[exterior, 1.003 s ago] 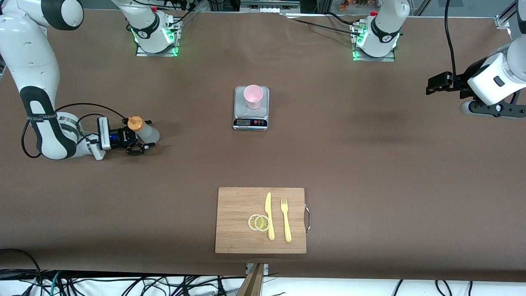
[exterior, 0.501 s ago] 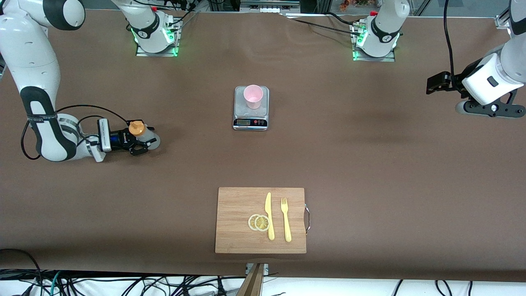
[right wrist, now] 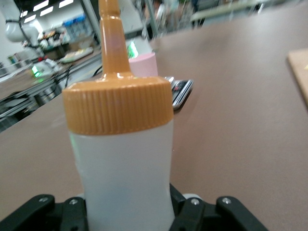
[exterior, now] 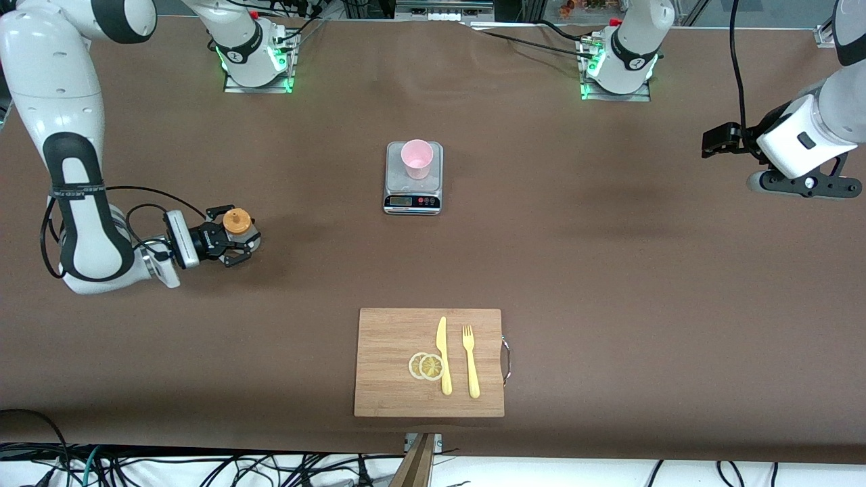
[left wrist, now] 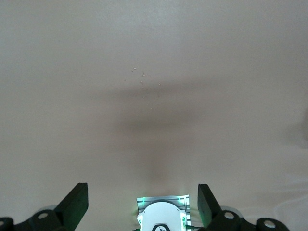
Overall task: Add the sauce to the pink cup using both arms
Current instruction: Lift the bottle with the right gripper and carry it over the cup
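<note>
**Right gripper clamps the upright sauce bottle**

The sauce (exterior: 239,226) stands upright at the right arm's end of the table, its long axis vertical and its orange nozzle pointing straight up. In the right wrist view the sauce (right wrist: 122,159) fills the middle, whitish body below, ribbed orange cap above, the nozzle running out of the top edge.

The right gripper (exterior: 230,237) is closed on the bottle's body, low down, one finger on each side. The right arm folds down from its base, its forearm low over the table and its wrist turned level, so the gripper reaches sideways toward the table's middle.

The pink cup (exterior: 417,158) stands upright on a scale (exterior: 413,193) near the middle of the table, well apart from the bottle. It also shows past the cap in the right wrist view (right wrist: 143,65).

The left gripper (exterior: 718,140) hangs over the left arm's end of the table, fingers (left wrist: 77,204) spread wide and holding nothing; that arm waits.

A cutting board (exterior: 392,338) lies nearer the camera, bearing a knife (exterior: 444,355), a fork (exterior: 471,362) and lemon slices (exterior: 426,366).
</note>
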Robot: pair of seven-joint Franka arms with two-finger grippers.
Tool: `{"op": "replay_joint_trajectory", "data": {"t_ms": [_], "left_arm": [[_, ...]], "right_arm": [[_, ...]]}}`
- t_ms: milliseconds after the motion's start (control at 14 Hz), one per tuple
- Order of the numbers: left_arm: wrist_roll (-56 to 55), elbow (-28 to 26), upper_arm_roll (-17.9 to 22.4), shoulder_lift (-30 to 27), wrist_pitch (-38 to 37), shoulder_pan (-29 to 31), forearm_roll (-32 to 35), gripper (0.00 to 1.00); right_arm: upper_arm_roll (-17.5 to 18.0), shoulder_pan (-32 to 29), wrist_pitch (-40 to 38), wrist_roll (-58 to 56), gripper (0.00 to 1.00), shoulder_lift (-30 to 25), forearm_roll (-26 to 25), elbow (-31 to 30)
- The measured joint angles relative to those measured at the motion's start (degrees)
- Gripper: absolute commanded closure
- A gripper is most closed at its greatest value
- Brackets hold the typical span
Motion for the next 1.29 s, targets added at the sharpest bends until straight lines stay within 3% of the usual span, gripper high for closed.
{"op": "replay_joint_trajectory", "data": {"t_ms": [287, 931, 1290], "left_arm": [[0.0, 0.42, -0.12, 0.01, 0.03, -0.09, 0.0, 0.0], [0.0, 0.6, -0.07, 0.12, 0.03, -0.04, 0.0, 0.0], [0.0, 0.67, -0.09, 0.23, 0.05, -0.09, 0.0, 0.0]], "right_arm": [[1.74, 7.16, 0.88, 18.08, 1.0, -4.05, -12.15, 5.21], [18.58, 15.07, 4.01, 48.84, 1.0, -4.62, -41.0, 8.81], [23.43, 18.8, 3.73, 60.68, 1.0, -4.81, -48.2, 8.84]]}}
